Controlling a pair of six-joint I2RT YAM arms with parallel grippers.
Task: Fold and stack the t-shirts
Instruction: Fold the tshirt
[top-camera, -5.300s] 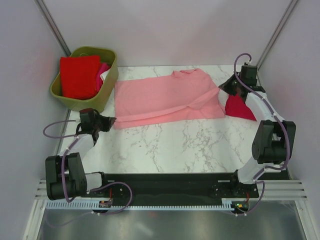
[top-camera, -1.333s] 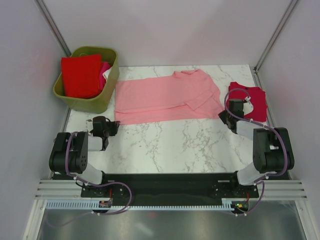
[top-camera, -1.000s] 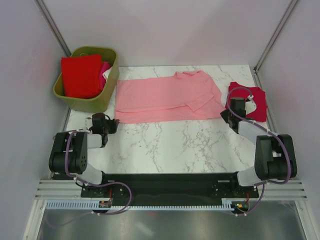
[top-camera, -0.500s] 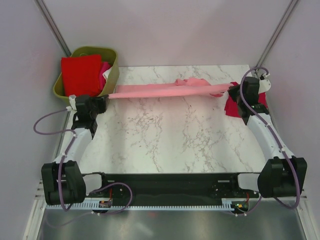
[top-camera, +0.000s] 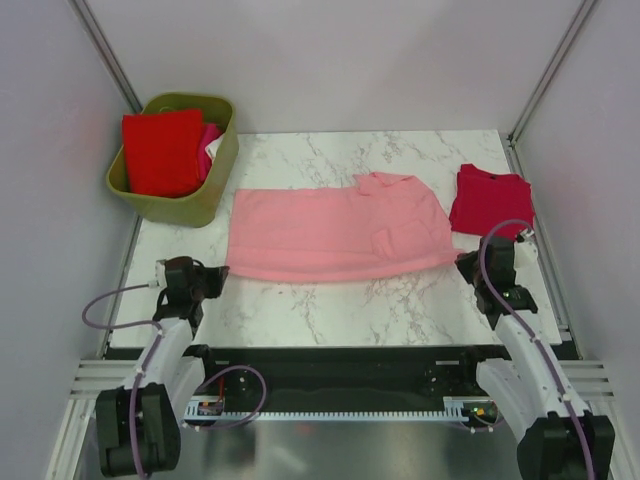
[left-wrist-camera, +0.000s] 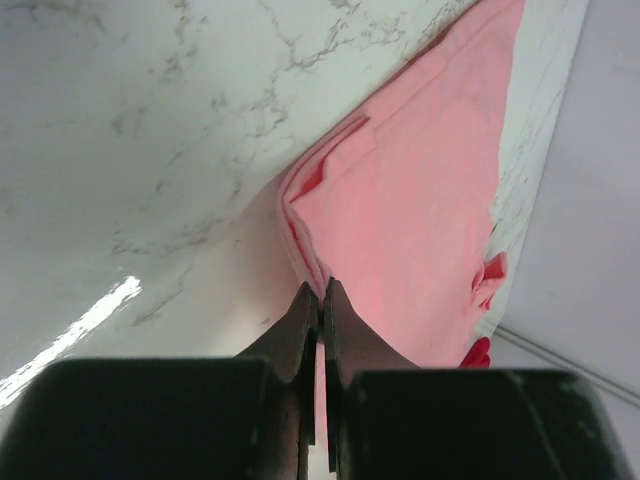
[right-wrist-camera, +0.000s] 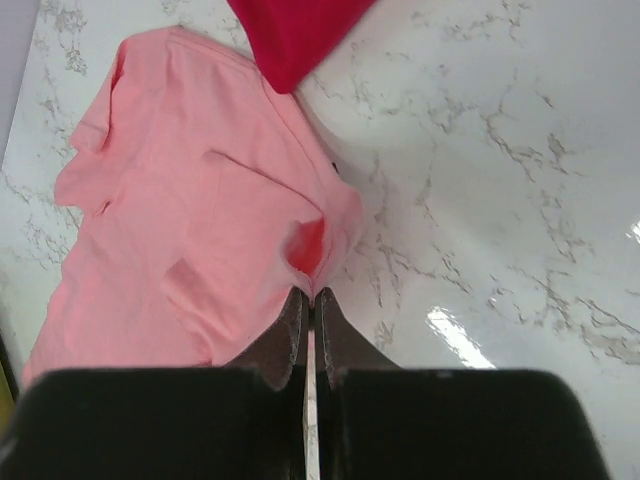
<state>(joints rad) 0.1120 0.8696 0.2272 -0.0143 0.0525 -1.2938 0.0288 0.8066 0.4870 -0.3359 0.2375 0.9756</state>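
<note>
The light pink t-shirt (top-camera: 330, 232) lay spread across the middle of the marble table (top-camera: 340, 310), its long axis running left to right, the collar end toward the right and a sleeve folded over onto the body. The left gripper (top-camera: 214, 280) sat low at the shirt's near-left corner, and in the left wrist view its 2 fingers were pinched together (left-wrist-camera: 320, 290) on a bunched fold of the pink hem (left-wrist-camera: 410, 200), a sliver of pink cloth showing in the narrow slit between them. The right gripper (top-camera: 466, 263) sat at the near-right corner; in the right wrist view its jaws were likewise clenched (right-wrist-camera: 308, 295) right where the shirt's edge (right-wrist-camera: 200, 200) puckered up into a small raised ridge, so both grippers held the same garment by its near edge. The dark crimson t-shirt (top-camera: 488, 200) lay flat just beyond the right gripper, beside the pink shirt's right end; its corner (right-wrist-camera: 300, 30) appeared to overlap the collar area in the right wrist view. At the far left stood the olive-green basket (top-camera: 218, 165), apart from the pink shirt, holding a bright red t-shirt (top-camera: 158, 150) with a hot pink t-shirt (top-camera: 208, 135) tucked beside it.
</note>
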